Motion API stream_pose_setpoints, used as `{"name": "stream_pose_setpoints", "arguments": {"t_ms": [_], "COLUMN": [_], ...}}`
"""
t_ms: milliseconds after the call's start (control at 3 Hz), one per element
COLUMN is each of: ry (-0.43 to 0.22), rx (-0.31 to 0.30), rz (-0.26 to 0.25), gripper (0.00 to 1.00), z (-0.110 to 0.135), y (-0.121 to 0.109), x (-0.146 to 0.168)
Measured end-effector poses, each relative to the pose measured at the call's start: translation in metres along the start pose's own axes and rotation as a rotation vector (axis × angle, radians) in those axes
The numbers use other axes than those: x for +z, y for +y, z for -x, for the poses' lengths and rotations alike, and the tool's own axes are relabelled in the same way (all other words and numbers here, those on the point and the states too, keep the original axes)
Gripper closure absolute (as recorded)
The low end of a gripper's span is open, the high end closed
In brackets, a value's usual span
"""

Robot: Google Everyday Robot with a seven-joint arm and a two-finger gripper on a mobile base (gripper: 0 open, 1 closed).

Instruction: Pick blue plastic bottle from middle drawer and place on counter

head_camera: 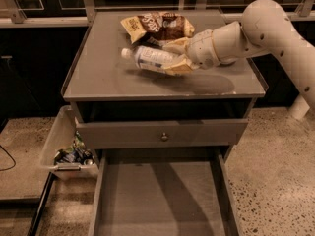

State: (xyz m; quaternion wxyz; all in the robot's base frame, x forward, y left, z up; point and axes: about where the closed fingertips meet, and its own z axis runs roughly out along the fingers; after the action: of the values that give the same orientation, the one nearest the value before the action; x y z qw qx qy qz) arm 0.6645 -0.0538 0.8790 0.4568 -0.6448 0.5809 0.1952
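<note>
The blue plastic bottle [150, 58] lies on its side in my gripper [173, 56], white cap pointing left, held just above the counter [106, 75] near its back middle. The gripper's tan fingers [178, 66] are shut on the bottle's right end. My white arm [256, 31] reaches in from the right. The middle drawer [160, 200] is pulled out below, its grey floor bare.
A brown-and-yellow snack bag [157, 26] lies at the back of the counter, right behind the bottle. A shut drawer panel with a round knob [164, 136] sits above the open drawer. A clear bin of small items [69, 151] stands on the floor at the left.
</note>
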Motion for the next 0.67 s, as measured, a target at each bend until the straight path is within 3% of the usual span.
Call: {"name": "stream_pose_setpoints", "arguments": {"t_ms": [333,667], "ry": [-0.009,-0.009], "rx": [0.066,0.071], "rz": [-0.017,-0.016], "gripper": [1.0,0.81], "z": [-0.0167,-0.0174], "y": [-0.0128,-0.0127], "x": [0.0062,0.007]}}
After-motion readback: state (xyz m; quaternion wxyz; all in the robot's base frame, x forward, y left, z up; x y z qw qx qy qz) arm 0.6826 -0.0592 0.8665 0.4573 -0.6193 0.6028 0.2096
